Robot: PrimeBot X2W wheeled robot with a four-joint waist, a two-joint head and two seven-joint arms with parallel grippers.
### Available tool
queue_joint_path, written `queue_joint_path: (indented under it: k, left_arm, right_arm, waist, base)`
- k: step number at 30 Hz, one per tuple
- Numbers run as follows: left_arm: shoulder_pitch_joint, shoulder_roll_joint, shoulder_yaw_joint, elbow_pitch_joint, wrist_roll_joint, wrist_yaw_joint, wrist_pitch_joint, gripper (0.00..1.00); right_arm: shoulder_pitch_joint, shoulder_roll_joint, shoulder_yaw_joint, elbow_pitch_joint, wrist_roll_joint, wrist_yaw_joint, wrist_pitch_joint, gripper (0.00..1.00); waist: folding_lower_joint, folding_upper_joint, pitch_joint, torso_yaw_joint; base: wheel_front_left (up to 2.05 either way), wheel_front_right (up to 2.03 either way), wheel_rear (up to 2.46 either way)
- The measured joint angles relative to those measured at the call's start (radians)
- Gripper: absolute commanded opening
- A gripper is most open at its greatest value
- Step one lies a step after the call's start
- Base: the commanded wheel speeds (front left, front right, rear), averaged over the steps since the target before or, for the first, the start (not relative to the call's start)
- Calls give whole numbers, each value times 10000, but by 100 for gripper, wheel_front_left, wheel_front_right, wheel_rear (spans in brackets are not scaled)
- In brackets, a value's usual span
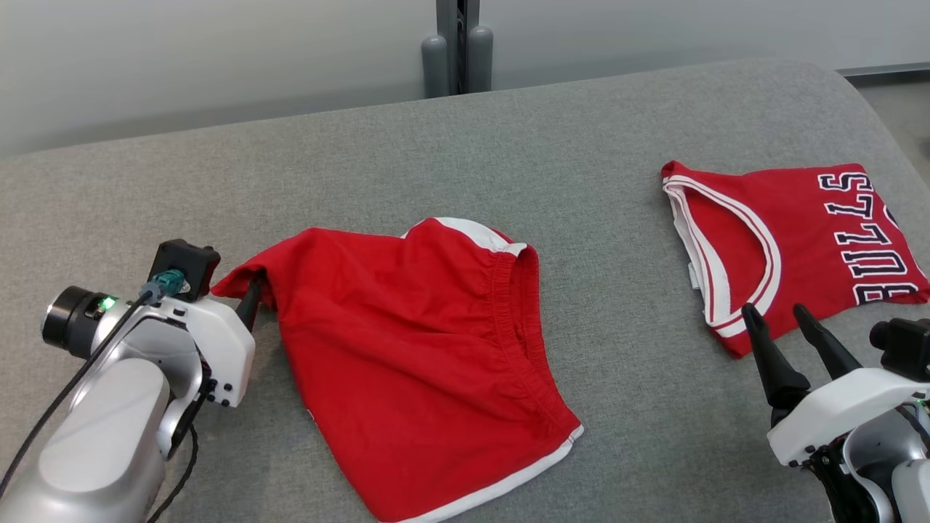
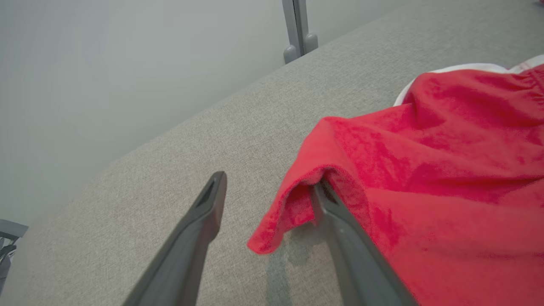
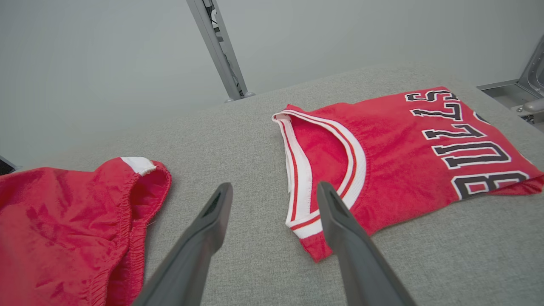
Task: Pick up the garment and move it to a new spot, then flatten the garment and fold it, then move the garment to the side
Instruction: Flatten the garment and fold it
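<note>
**Head view.** Item: red soft-cloth shorts (image 1: 414, 349) with white trim and a gathered elastic waistband. They lie partly spread and creased at the middle of the grey fabric-covered table (image 1: 508, 145), and are judged to be the garment in hand. The left gripper (image 1: 247, 305) is at the shorts' left corner, its fingers largely hidden by its own white housing and the cloth. A folded red jersey with white-banded neck and dark "BULLS" lettering (image 1: 814, 240) lies well apart at the right, cut off by the frame edge. The right gripper (image 1: 774, 312) is near the jersey's front edge, jaws apart and empty. A grey upright post (image 1: 458, 51) stands behind the table. **Left wrist view.** Jaws apart, nothing clamped. The shorts' corner is draped over one finger (image 2: 340, 221), hiding its tip. The other finger (image 2: 204, 221) is bare above the table. **Right wrist view.** Jaws apart, between the shorts and the jersey. One finger overlaps the jersey's neck corner, but does not touch it. **Handling, judged.** Light, limp, not fragile, perhaps slightly slick. Likely to sag and bunch if lifted by one point. The waistband ends or hem corners offer the firmest hold, two at once for flattening. The shorts' underside is hidden, and their lower hem runs to the frame edge in the head view.
</note>
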State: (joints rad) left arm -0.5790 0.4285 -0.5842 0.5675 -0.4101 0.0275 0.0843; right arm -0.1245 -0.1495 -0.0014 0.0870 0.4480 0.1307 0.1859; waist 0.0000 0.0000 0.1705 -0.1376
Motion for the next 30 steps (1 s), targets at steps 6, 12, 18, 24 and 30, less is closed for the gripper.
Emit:
queue_joint_path:
  k: [6, 12, 18, 24, 30]
  left_arm:
    - [755, -314, 71, 58, -376, 96, -495, 100]
    - [1732, -257, 548, -1499, -642, 853, -1304, 100]
    - [2997, -219, 1243, -3534, -913, 1962, -2123, 100]
    - [4334, -451, 1645, -4913, -995, 2807, -2951, 100]
    - [4969, -700, 1647, -5331, -1024, 3010, -3204, 100]
  right_arm:
    - [242, 12, -84, 58, -2, 0, -25, 100]
    - [543, 25, -98, -165, 10, 0, -261, 100]
    - [851, 163, -127, -483, -92, 0, -755, 100]
    - [1295, 270, -58, -502, -92, 0, -1022, 100]
    - [1394, 222, 12, -554, -136, 0, -920, 100]
  waist:
    - [0, 0, -361, 215]
    - [0, 0, -785, 518]
    - [0, 0, -1104, 831]
    - [0, 0, -1270, 1124]
    - [0, 0, -1387, 1482]
  base:
    - [0, 0, 0]
    - [0, 0, 0]
    - [0, 0, 0]
    - [0, 0, 0]
    - [0, 0, 0]
